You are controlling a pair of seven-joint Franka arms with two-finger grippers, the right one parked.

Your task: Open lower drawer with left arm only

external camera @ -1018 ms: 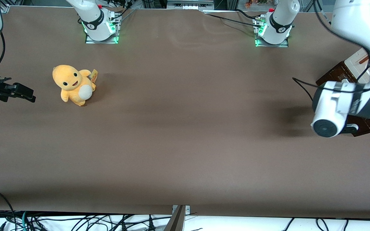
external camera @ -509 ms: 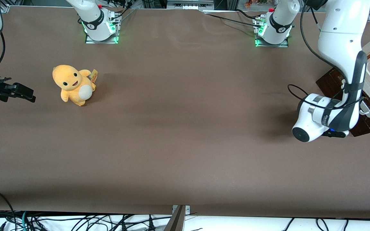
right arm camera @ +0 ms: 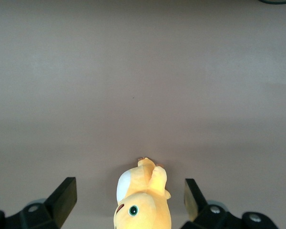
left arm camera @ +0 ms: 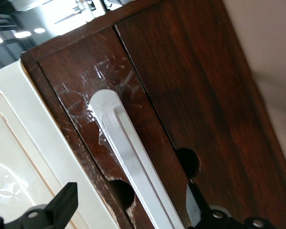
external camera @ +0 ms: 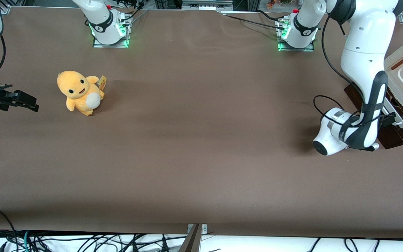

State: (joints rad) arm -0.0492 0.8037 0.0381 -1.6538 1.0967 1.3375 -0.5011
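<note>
Now my end effector [left arm camera: 128, 210] was released, fingers on both sides of the handle [left arm camera: 133, 162] of the drawer [left arm camera: 181, 95]; next I should clench, then pull.

The left arm [external camera: 362, 66] is showing glossy white rounded shells joined by dark grey sections, with a long grey band running down its lower link and a round dark cap closing the white wrist housing. A thin black cable is looping out from the wrist and trailing up along the links toward the white base, which is wearing a black collar with a small mark and a red cap and is sitting on a metal plate glowing green. The gripper [left arm camera: 128, 214], in front of the drawers, is showing two widely parted matte black fingers [left arm camera: 64, 202] with silver screws in their mounts.
</note>
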